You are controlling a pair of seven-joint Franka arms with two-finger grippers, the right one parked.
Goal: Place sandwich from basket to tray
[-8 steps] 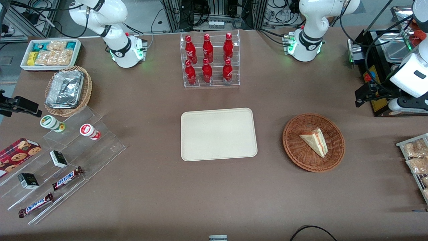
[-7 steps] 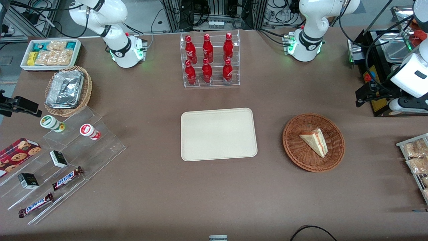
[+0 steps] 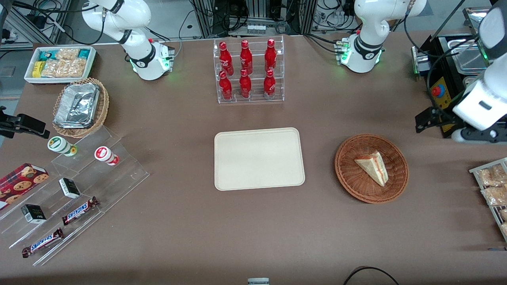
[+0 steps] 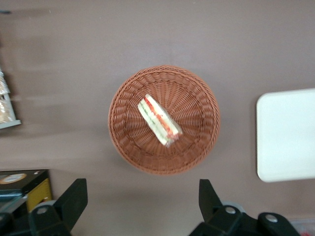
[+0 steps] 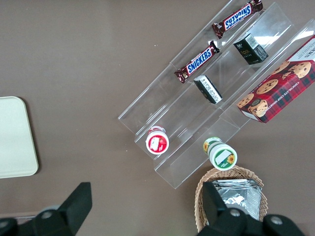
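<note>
The sandwich (image 3: 372,166) (image 4: 159,119), a pale wedge with red and green filling, lies in the round reddish-brown basket (image 3: 348,174) (image 4: 197,142). The cream tray (image 3: 259,158) (image 4: 288,135) lies flat beside the basket, toward the parked arm's end, with nothing on it. My left gripper (image 3: 429,118) (image 4: 140,199) hangs high over the table toward the working arm's end, beside the basket and a little farther from the front camera than it. It is open wide, with nothing but bare table between its dark fingers (image 4: 74,196).
A clear rack of red bottles (image 3: 248,71) stands farther from the front camera than the tray. A black box with a red button (image 3: 439,93) sits under the working arm. A snack rack (image 3: 491,190) lies at the working arm's table edge.
My left arm has shifted a little toward the basket and slightly nearer the front camera. The sandwich, basket and tray have not moved.
</note>
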